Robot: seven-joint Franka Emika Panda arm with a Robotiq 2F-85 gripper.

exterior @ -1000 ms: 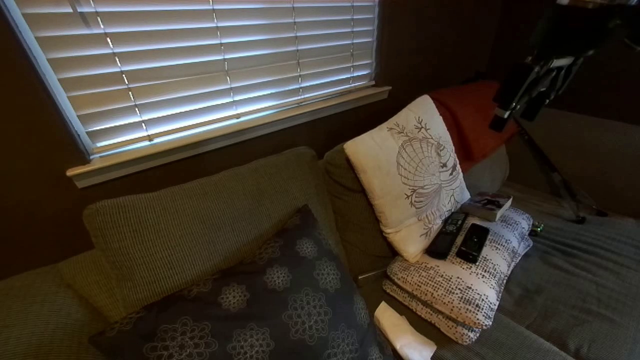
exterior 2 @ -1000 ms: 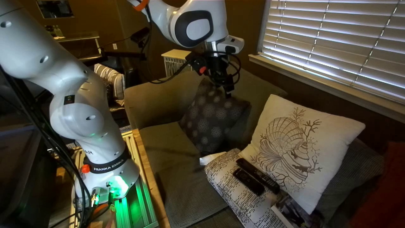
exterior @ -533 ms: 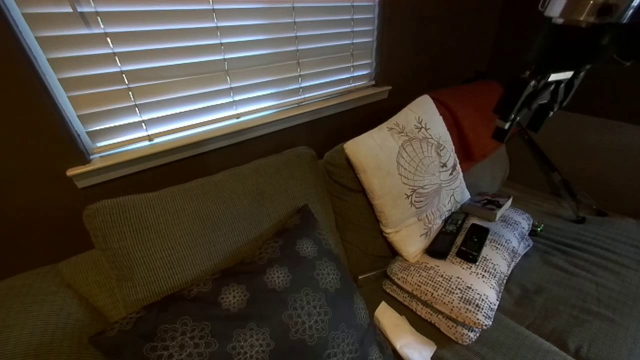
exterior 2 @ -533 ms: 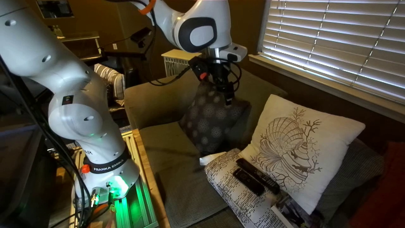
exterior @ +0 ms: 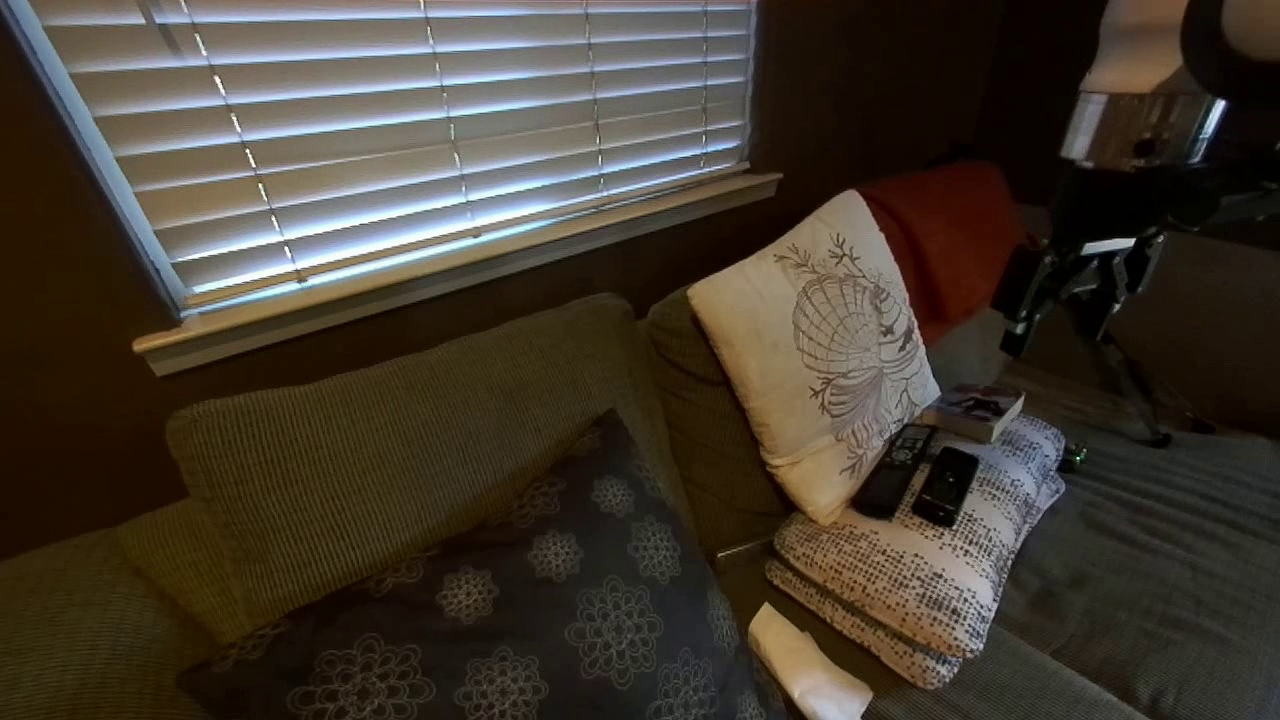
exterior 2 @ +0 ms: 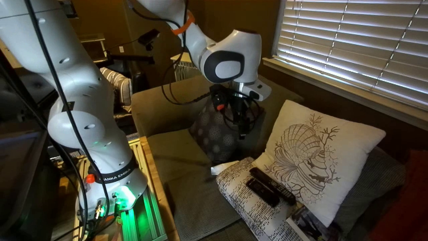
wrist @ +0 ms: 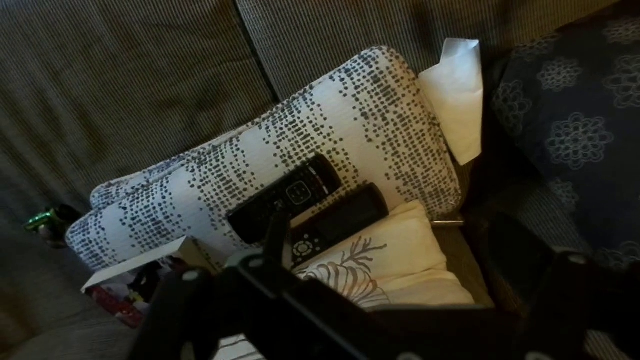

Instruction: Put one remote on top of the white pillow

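Two black fingers (wrist: 277,242) stand wide apart in the wrist view, so the claw (wrist: 392,230) is well spread, with nothing held between them. It hangs in the air above the sofa (exterior 2: 197,190), pointing down, well apart from whatever lies there. Below, on a stack of white, black-speckled cushions (wrist: 390,120), the shorter remote (wrist: 285,197) and the longer remote (wrist: 345,217) lie side by side, nearly parallel. The shorter one is slim and black with rounded corners; a square outlined pad sits on its face, and a short row of pale keys crosses it near one end. The longer one is black too, with a smooth dark panel over one part and, farther along, a round pad ringed by small light keys; a finger hides its end in the wrist view. It lies right along the lower edge of the white pillow (exterior 2: 321,157); whether the two touch I cannot tell. That pillow leans back on the sofa, tilted, its face drawn with brownish shells and coral sprigs. Near the longer remote's end, at one side of the stack, is a thick book (exterior: 975,412) with pale page edges. Just beside the opposite end lies a folded white sheet (wrist: 455,100), paper or cloth, and next to that a dark cushion (wrist: 577,140) patterned with pale flower rings. Farther out, a red blanket (exterior: 950,240) drapes the sofa back and white slatted blinds (exterior: 450,130) hang beyond.
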